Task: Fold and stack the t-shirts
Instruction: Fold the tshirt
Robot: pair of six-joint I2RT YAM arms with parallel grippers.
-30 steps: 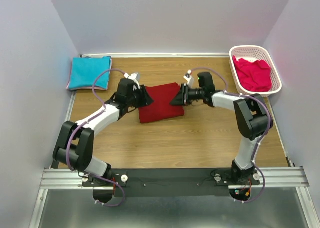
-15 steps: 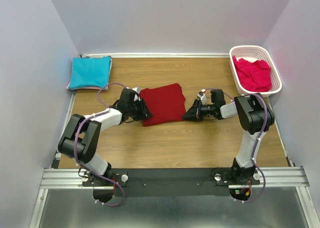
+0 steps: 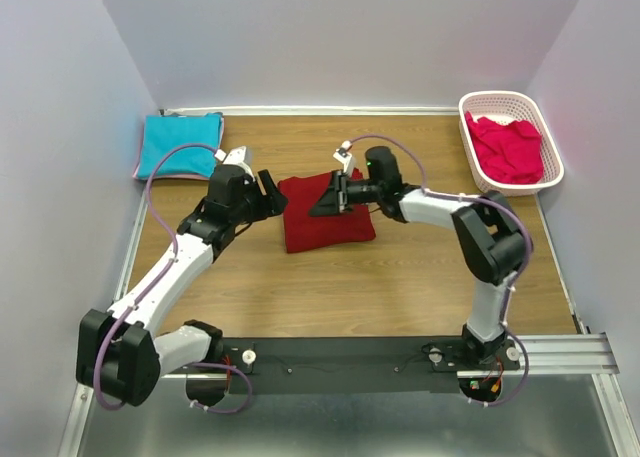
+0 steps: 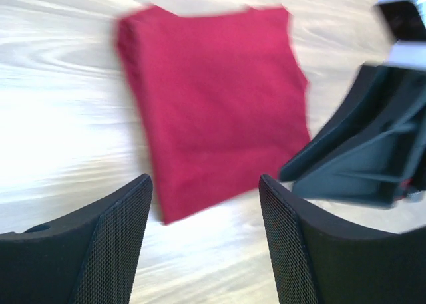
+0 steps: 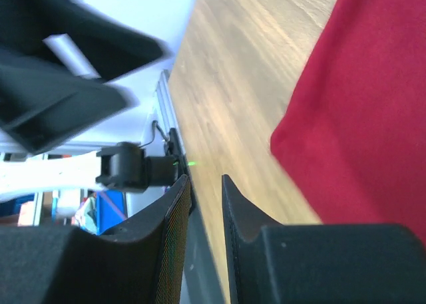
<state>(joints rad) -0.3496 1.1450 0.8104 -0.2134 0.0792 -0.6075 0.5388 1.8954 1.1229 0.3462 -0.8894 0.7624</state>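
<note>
Left end effector (image 4: 205, 184), wide apart, and right end effector (image 5: 206, 183), barely apart, hold nothing: dark red t-shirt (image 3: 330, 227) and turquoise t-shirt (image 3: 178, 145) folded but unstacked, pinkish-red t-shirt (image 3: 508, 149) crumpled in basket (image 3: 500, 99).

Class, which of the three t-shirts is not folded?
The pinkish-red t-shirt, crumpled in the white basket; the dark red t-shirt and turquoise t-shirt lie folded flat.
</note>
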